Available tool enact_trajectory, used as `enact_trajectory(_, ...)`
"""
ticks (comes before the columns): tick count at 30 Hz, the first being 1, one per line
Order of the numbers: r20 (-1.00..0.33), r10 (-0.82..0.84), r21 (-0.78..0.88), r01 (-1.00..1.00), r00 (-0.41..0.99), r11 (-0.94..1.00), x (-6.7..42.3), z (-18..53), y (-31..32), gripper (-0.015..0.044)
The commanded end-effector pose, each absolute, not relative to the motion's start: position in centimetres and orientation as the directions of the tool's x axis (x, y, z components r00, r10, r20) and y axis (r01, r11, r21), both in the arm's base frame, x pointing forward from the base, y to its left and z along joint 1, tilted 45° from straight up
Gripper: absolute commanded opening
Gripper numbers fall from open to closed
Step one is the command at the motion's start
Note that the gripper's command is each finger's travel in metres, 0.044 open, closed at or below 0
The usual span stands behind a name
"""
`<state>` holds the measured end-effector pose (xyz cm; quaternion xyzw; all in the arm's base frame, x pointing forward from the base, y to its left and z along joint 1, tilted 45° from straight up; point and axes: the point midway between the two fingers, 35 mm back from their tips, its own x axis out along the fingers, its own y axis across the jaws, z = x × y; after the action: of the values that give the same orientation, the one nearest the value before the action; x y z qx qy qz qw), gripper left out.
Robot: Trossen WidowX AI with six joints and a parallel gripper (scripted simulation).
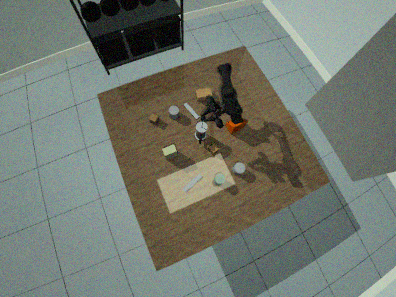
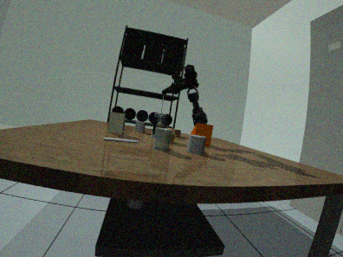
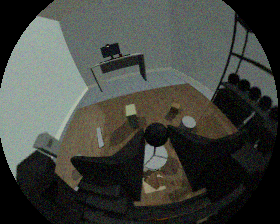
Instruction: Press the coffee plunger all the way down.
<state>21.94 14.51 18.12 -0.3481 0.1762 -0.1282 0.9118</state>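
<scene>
Brown wood-grain table (image 1: 280, 144), a pale tan mat (image 1: 175, 191) on it, orange arm base (image 1: 236, 125), black arm (image 1: 229, 91), black shelf rack (image 1: 106, 59) (grey tiled floor (image 1: 50, 154)).

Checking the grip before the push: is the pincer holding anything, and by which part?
Yes. The pincer is shut on the coffee plunger's round black knob, at the top of its rod above the press.

- Pale grey tiled floor (image 1: 55, 179) under a square wooden table (image 1: 280, 144).
- Black shelf rack (image 1: 180, 9) at 11 o'clock, dark balls (image 1: 129, 0) on its shelf.
- Plain grey walls (image 2: 56, 60); a desk (image 3: 119, 66) stands against the far one.
</scene>
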Motion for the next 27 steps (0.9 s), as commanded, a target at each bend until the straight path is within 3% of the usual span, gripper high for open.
enact_trajectory(1,-0.249,-0.367,-0.684,0.105,0.896,0.722,22.1,17.0,13.7,0.0128)
enact_trajectory(27,-0.265,-0.368,-0.680,0.097,0.891,0.726,22.9,13.6,11.3,0.0128)
